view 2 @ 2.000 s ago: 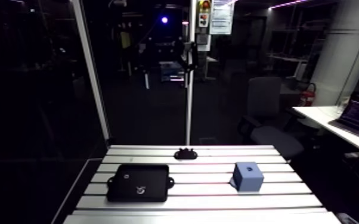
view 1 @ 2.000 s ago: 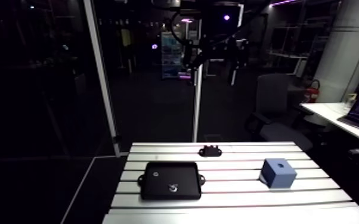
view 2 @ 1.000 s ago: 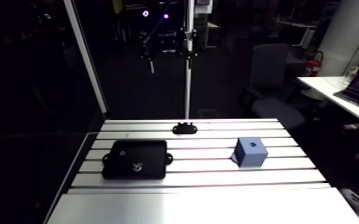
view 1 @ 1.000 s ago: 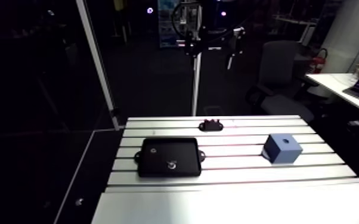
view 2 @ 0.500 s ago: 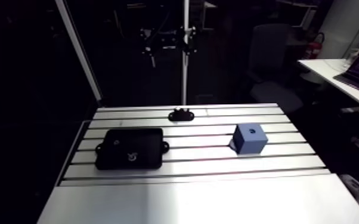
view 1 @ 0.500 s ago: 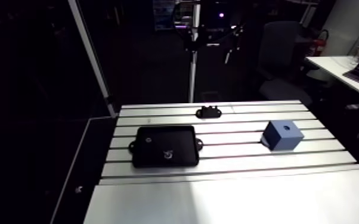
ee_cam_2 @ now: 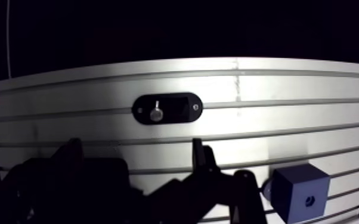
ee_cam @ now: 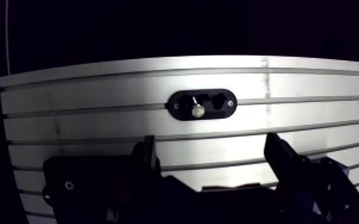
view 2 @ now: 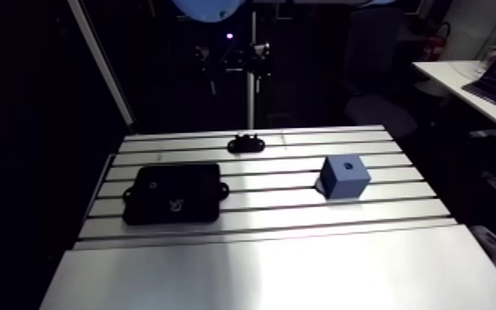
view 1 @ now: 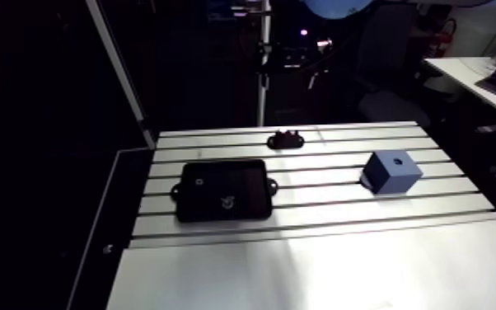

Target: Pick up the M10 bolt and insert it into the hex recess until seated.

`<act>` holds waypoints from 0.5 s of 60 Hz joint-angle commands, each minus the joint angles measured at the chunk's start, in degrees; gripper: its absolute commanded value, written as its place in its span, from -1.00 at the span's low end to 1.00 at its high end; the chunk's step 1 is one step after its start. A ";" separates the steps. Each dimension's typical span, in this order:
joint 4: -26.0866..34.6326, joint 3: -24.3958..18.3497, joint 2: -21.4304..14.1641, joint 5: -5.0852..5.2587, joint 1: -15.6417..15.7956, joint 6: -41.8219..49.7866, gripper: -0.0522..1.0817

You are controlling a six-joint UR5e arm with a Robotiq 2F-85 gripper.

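Between the fingers (ee_cam: 280,156) nothing is sitting: the gripper (ee_cam: 212,146) is hovering wide open and empty over the slotted table (ee_cam: 313,83). Ahead of it, just off its midline, the M10 bolt (ee_cam: 197,109) is resting in a small black oval holder (ee_cam: 228,95), bright head low and thin shank tilting up and away; whether it is standing or leaning is not resolving. Risks, as judged: the jaws are spanning far more than the bolt, so an off-centre close is likely to be pushing the shank over or skidding it out of the holder. A descent too deep would be striking the holder. A grip on the threads could be letting the bolt twist, leaving its hex flats misaligned so it is jamming rather than seating. Target is also uncertain: a dark opening (ee_cam: 217,102) beside the bolt and a hole (view 1: 396,162) in the cube top are both showing, and I cannot tell which is the hex recess. Count: one gripper, two fingers; one bolt; one holder; one black tray (view 1: 243,177) lying under and beside the gripper, carrying two unidentifiable bright specks (view 1: 226,200); one blue cube (ee_cam_2: 301,193) sitting off the opposite side.
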 commanded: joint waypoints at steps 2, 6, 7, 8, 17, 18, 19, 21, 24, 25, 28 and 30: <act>-1.24 0.37 1.93 0.16 -0.39 -0.01 -0.83; -1.39 0.37 2.37 0.43 -0.40 -0.08 -0.77; -1.39 0.37 2.37 0.43 -0.40 -0.08 -0.77; -1.56 0.37 2.63 0.52 -0.48 -0.09 -0.74; -2.02 0.37 3.77 0.93 -0.75 -0.10 -0.55; -2.02 0.37 3.77 0.93 -0.75 -0.10 -0.55; -1.95 0.37 4.03 1.04 -0.75 -0.10 -0.53; -1.95 0.37 4.22 1.13 -0.75 -0.17 -0.51; -2.02 0.37 4.32 1.14 -0.75 -0.26 -0.48; -2.03 0.30 4.41 1.15 -0.75 -0.27 -0.46; -2.03 0.21 4.65 1.15 -0.75 -0.27 -0.45; -2.03 0.12 4.91 1.15 -0.75 -0.27 -0.45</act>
